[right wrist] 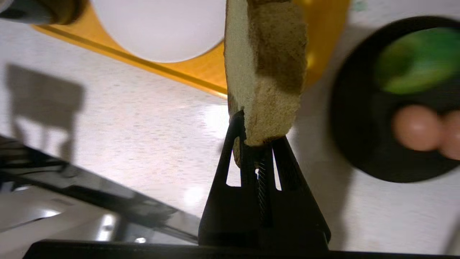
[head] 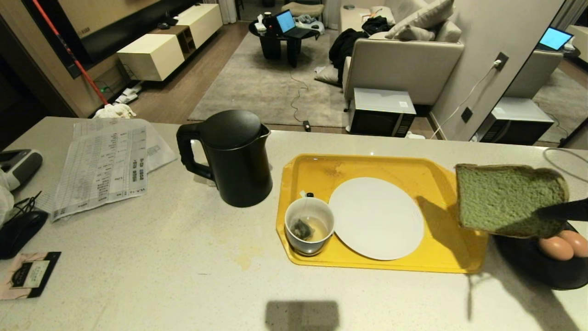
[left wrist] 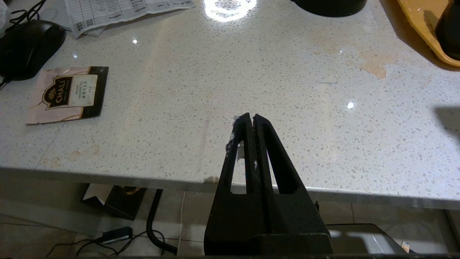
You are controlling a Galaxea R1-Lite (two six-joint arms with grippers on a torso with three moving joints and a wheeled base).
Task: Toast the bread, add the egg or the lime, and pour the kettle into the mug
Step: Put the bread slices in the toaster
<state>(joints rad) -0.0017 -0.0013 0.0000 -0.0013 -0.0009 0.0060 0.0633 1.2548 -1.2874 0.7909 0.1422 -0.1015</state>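
On the speckled stone counter (head: pixel 183 257) in front of you sits a glossy yellow plastic tray (head: pixel 317 170) with clipped corners, carrying a flat round white plate (head: pixel 376 218) and the mug (head: pixel 308 226), a small rounded cup, white inside, with a tea bag lying in pale liquid. Just left of the tray stands the kettle (head: pixel 234 158), tall and matte black, with a domed lid, a small spout and a big loop handle turned to the left. Your right gripper (right wrist: pixel 253 142) is clamped on the bread (head: pixel 507 200), a thick square slice with a porous pale green crumb and a brown crust; it hangs in the air over the tray's right edge, pinched at one edge between the black ribbed fingers. Below it a round black dish (right wrist: pixel 363 144) holds the bumpy green lime (right wrist: pixel 417 61), blurred in the right wrist view, and two smooth brownish eggs (head: pixel 564 246); you cannot tell which egg bears a mark. Your left gripper (left wrist: pixel 250 120) hangs over the near counter edge, its textured black fingers pressed together on nothing. Near it lies a torn pink and black sachet (left wrist: pixel 68 94) reading "CHALI", beside a black computer mouse (left wrist: pixel 27 48) and creased printed sheets (head: pixel 103 165) whose text is too small to read.
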